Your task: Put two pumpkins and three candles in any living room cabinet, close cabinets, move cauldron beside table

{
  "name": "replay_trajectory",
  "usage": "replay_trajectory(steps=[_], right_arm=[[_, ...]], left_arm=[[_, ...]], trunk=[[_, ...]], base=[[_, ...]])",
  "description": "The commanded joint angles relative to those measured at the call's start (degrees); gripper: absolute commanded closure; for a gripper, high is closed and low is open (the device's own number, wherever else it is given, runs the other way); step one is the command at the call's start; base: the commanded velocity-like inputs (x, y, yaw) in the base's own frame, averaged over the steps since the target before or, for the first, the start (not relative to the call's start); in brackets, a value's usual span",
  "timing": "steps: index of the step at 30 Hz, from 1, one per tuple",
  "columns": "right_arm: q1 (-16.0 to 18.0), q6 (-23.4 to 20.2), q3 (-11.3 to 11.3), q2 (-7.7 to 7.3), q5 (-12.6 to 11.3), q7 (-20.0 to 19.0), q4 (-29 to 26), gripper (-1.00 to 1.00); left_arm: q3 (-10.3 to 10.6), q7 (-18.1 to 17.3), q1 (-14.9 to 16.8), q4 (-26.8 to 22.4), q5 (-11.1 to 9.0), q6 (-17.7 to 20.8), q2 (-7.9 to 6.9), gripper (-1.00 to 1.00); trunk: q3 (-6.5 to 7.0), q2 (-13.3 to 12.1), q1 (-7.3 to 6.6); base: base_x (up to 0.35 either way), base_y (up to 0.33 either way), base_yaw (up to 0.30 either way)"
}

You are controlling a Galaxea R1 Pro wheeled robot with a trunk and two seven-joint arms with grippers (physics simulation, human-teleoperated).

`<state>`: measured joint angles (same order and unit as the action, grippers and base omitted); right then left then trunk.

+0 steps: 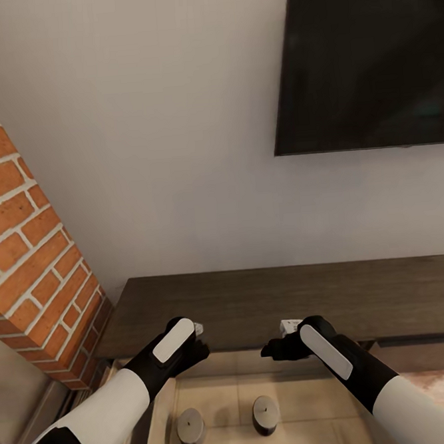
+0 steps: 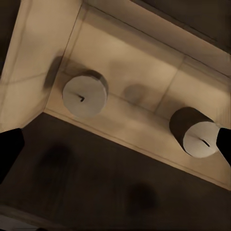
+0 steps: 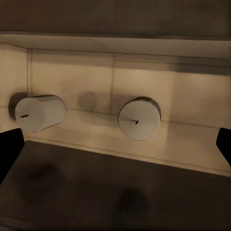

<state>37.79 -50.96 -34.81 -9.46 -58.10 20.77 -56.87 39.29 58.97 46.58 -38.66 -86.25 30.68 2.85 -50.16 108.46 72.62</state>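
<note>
A: Where are the candles?
B: Two candles (image 1: 190,427) (image 1: 265,414) stand upright in the open cabinet (image 1: 288,297) drawer, just below both grippers.
A: Nearer arm?
B: Left gripper (image 1: 199,340) for the left one, right gripper (image 1: 274,338) for the other; both spread wide, holding nothing.

Grey candles (image 1: 190,427) — dark brown cabinet (image 1: 288,297) — red brick fireplace (image 1: 31,263).

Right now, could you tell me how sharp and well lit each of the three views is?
Head view: evenly lit and fairly sharp, the cabinet top matte, the TV dark, faint sheen. Left wrist view: dim, soft; the candles cast blurred shadows. Right wrist view: equally soft, with the black fingers mere silhouettes.
</note>
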Motion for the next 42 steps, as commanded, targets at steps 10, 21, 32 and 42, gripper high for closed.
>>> replay_trajectory(steps=[10, 21, 32, 42], right_arm=[[0.00, -0.10, 0.08, -0.04, -0.08, -0.03, 0.01, -1.00], [0.00, -0.27, 0.09, -0.12, -0.15, -0.03, 0.09, -1.00], [0.00, -0.33, 0.09, -0.12, -0.17, -0.03, 0.09, -1.00], [0.00, -0.34, 0.09, -0.12, -0.18, -0.03, 0.09, -1.00]], left_arm=[[-0.10, -0.05, 0.04, 3.36, 0.12, 0.04, 0.39, -1.00], [-0.09, -0.07, 0.07, 3.17, 0.12, 0.08, 0.55, -1.00], [-0.09, -0.09, 0.08, 2.92, 0.04, 0.09, 0.67, -1.00], [0.03, -0.32, 0.03, 2.11, 0.03, 0.03, 0.70, -1.00]], trunk=[[1.80, -4.03, -2.20], [4.23, -8.44, -4.62], [6.78, -12.85, -7.03], [7.30, -12.85, -7.03]], base=[[0.000, 0.000, 0.000], [0.000, 0.000, -0.190], [0.000, 0.000, -0.246], [-0.006, 0.000, -0.246]])
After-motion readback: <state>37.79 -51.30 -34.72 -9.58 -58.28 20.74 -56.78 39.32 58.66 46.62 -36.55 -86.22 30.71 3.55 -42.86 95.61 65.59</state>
